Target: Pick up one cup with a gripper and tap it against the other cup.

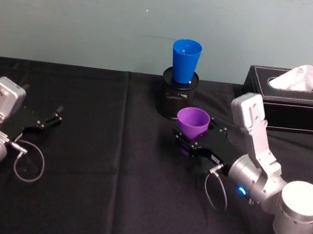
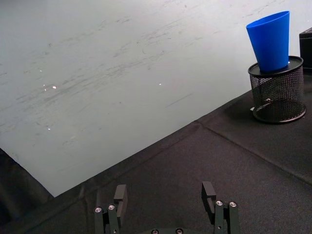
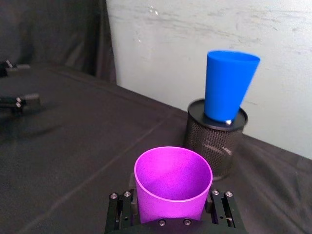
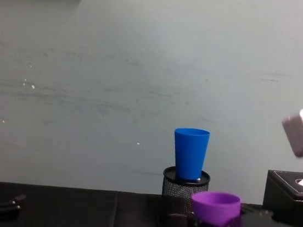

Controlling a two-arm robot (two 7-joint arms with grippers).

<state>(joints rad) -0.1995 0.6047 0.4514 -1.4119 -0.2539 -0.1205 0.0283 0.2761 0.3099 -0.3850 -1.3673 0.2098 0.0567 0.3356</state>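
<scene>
At frame centre, the right gripper [image 1: 194,141] has its fingers clamped on the purple cup [image 1: 193,122], just below the blue cup [image 1: 186,60]; the left gripper [image 1: 55,115] rests wide open at lower left.

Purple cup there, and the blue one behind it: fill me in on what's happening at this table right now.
The right claw is shut on the purple cup, holding it upright, mouth up, over the black tablecloth. The blue cup stands upright on top of a black mesh pen holder near the wall, just beyond the purple one; the two cups are apart. The left claw sits open and empty off to the left. A black tissue box is at the right.
</scene>
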